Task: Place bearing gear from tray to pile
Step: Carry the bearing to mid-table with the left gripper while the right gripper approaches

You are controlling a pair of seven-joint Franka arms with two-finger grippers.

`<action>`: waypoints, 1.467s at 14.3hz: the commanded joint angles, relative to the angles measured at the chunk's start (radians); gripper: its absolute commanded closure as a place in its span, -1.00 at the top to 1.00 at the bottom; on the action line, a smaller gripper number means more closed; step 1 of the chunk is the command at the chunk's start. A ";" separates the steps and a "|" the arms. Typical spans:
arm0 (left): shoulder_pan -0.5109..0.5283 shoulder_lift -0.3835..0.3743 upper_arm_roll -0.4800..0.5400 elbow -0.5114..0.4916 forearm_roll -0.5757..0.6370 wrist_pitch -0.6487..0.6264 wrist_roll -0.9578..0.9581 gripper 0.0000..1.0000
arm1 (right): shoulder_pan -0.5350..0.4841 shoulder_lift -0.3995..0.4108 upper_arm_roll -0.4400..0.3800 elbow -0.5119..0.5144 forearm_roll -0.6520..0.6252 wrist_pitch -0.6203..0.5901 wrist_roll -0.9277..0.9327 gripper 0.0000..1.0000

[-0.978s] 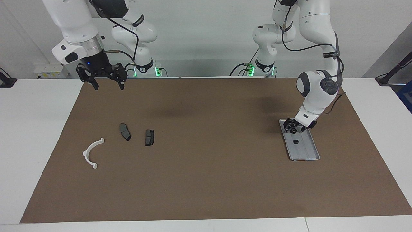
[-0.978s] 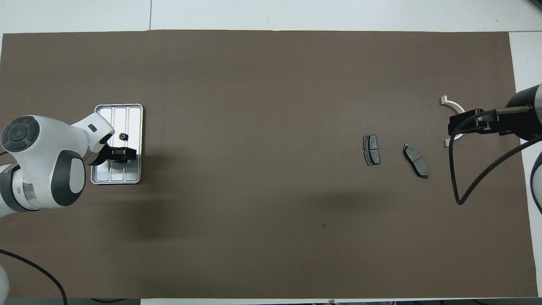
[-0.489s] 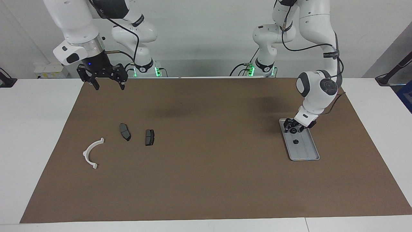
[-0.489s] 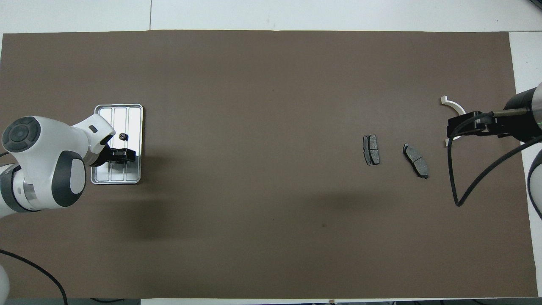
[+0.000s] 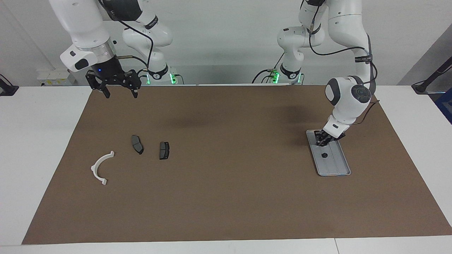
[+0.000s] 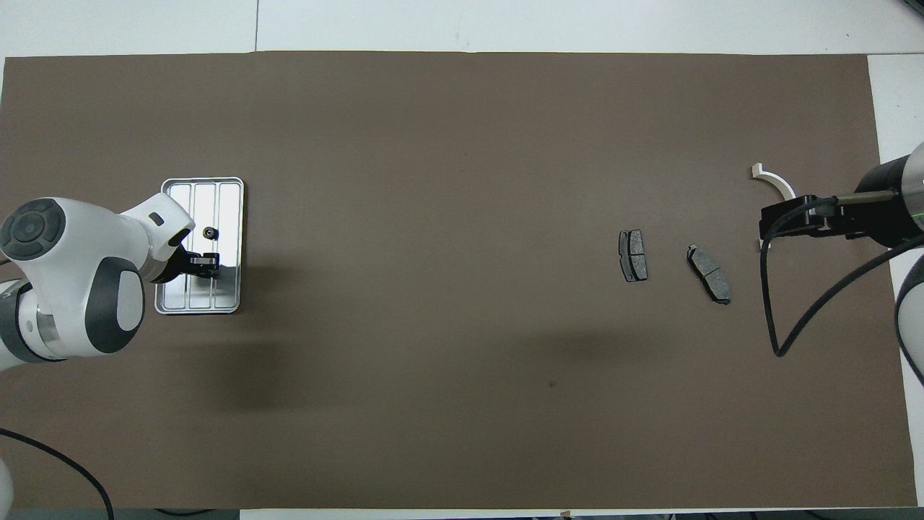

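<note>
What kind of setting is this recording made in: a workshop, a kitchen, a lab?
Most likely a robotics lab bench. Two white arms stand at a white table covered with a brown mat, with only a few car parts laid out: brake pads, a curved white piece and a metal tray.

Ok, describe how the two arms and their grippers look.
Both arms are glossy white with rounded links and dark grey joint caps; a black cable runs along each. The left gripper is small and black below a white wrist. The right gripper is black with two fingers, mounted under a silver ring and a black housing. Green lights glow at both bases.
</note>
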 commanded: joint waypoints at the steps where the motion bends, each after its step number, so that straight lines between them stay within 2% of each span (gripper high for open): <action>1: -0.012 -0.001 0.011 0.061 -0.008 -0.050 -0.009 -1.00 | -0.001 -0.030 -0.002 -0.043 0.029 0.018 0.019 1.00; 4: -0.121 -0.003 0.011 0.135 -0.006 -0.103 -0.201 -1.00 | 0.001 -0.047 0.000 -0.093 0.029 0.042 0.020 1.00; 9: -0.406 0.006 0.017 0.146 0.004 -0.089 -0.606 -1.00 | 0.017 -0.055 0.003 -0.202 0.029 0.176 0.022 1.00; 12: -0.547 0.144 0.019 0.325 0.006 -0.142 -0.806 -1.00 | 0.022 -0.047 0.003 -0.268 0.029 0.272 0.051 1.00; 13: -0.578 0.189 0.019 0.378 0.006 -0.150 -0.846 -1.00 | 0.024 -0.041 0.003 -0.284 0.029 0.294 0.062 1.00; 15: -0.613 0.246 0.020 0.425 0.016 -0.136 -0.894 -1.00 | 0.024 -0.029 0.003 -0.319 0.029 0.341 0.063 1.00; 17: -0.617 0.250 0.019 0.423 0.050 -0.112 -0.920 -1.00 | 0.030 -0.024 0.003 -0.359 0.029 0.421 0.060 1.00; 21: -0.631 0.249 0.019 0.382 0.105 -0.063 -0.989 -1.00 | 0.036 0.042 0.003 -0.363 0.029 0.481 0.060 1.00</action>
